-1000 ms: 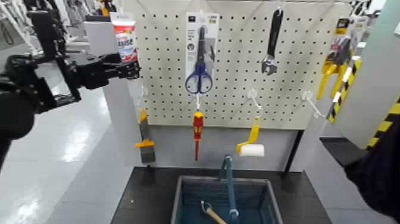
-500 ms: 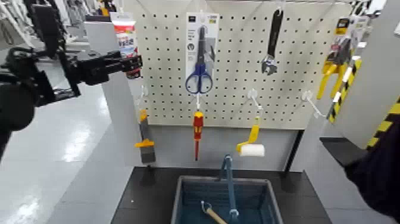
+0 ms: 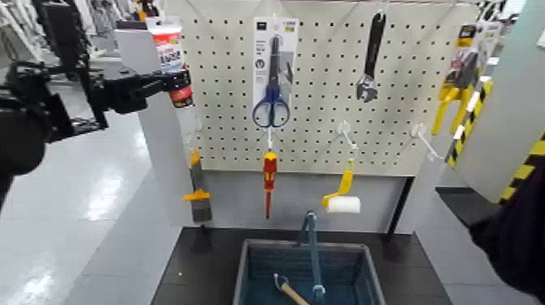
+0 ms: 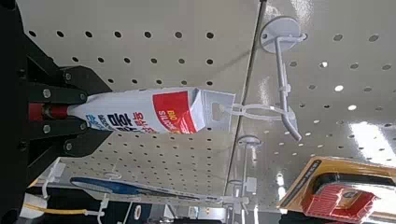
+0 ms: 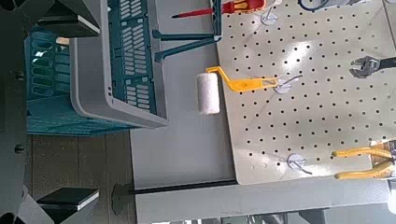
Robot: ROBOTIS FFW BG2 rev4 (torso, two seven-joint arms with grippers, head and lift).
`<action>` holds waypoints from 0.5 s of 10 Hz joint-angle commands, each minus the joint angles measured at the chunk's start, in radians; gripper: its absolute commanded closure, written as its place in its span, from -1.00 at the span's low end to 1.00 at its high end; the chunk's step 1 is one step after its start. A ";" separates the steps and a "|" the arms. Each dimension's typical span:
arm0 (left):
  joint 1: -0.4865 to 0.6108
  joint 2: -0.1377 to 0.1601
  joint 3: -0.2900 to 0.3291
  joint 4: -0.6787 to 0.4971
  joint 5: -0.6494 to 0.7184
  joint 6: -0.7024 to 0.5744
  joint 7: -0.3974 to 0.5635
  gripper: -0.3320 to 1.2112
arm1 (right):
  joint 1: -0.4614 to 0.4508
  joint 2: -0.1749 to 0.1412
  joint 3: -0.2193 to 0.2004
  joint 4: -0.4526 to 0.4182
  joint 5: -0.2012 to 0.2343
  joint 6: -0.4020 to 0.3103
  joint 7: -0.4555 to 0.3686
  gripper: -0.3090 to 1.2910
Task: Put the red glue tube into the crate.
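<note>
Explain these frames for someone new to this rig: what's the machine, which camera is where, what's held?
It's a two-armed robot. The head view looks forward and down at a pegboard of hanging tools, with a blue-grey crate below; a wooden-handled tool lies inside.

The left wrist view shows the left gripper closed on the capped end of the red-and-white glue tube, whose other end is still looped to a hook.

The right wrist view shows the right gripper, open and empty beside the crate.

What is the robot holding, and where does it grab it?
The left gripper holds the glue tube by its cap end, opposite the flat end.
</note>
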 commanded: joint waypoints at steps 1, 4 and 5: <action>-0.003 0.000 0.001 -0.002 -0.002 -0.001 0.002 0.95 | 0.000 0.132 0.000 0.000 0.000 0.000 0.000 -0.49; -0.004 -0.001 0.004 -0.012 -0.005 -0.005 0.005 0.95 | 0.000 0.132 0.000 0.000 0.000 0.000 0.000 -0.49; -0.006 -0.001 0.002 -0.041 0.002 -0.005 0.012 0.95 | 0.000 0.132 0.000 0.000 0.000 0.000 0.000 -0.49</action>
